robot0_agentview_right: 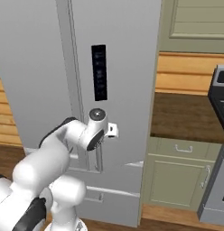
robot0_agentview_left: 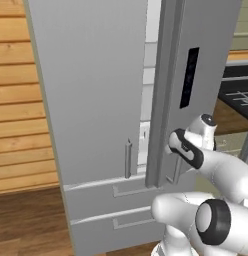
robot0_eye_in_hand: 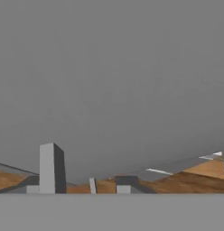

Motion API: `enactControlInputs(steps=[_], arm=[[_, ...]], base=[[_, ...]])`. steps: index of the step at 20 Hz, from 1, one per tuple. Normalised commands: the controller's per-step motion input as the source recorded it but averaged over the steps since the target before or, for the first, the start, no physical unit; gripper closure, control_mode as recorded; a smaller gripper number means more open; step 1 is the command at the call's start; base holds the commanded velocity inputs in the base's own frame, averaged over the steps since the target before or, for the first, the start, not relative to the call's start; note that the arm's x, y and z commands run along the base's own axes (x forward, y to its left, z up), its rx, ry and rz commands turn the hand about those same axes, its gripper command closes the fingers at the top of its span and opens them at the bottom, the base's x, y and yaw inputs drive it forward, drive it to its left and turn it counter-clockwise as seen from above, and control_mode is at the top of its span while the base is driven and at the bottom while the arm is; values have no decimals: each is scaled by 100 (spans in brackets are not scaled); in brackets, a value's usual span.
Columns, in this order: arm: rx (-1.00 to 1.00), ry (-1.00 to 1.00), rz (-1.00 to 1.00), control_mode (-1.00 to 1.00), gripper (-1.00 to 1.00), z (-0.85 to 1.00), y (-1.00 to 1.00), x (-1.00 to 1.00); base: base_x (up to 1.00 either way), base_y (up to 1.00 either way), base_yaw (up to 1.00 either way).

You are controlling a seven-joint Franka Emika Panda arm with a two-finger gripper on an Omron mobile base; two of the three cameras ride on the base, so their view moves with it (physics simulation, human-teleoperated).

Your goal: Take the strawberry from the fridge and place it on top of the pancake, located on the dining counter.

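The gripper point(robot0_agentview_right: 114, 131) sits hard against the fridge point(robot0_agentview_left: 91, 90), low on the right-hand door point(robot0_agentview_right: 127, 67) beside that door's upright bar handle point(robot0_agentview_right: 99, 158). Whether the jaws are spread, pressed together or pinching the handle cannot be told: in both base views the hand itself hides the tips, and the hand view shows little beyond flat grey door surface close ahead. The right-hand door point(robot0_agentview_left: 91, 100) stands partly open, leaving a narrow gap point(robot0_agentview_left: 148, 85) through which white shelving shows. The strawberry cannot be seen; going by the task it should lie inside, beyond that gap, so to the left of the jaws and deeper in. The handle's long axis runs vertically, so a grip on it would need the jaws to straddle it from the sides. The single arm is already at the door.
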Motion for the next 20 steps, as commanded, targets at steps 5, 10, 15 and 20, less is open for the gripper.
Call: enactControlInputs(steps=[5, 10, 15, 20], arm=[[12, 0, 5, -100, 100, -29, -100, -75], [10, 0, 4, -100, 100, -33, -100, -74], [13, 0, 5, -100, 100, -39, -100, -58], [14, 0, 9, -100, 100, -34, -84, -18]], base=[[0, 0, 0], [0, 0, 0], [0, 0, 0], [0, 0, 0]])
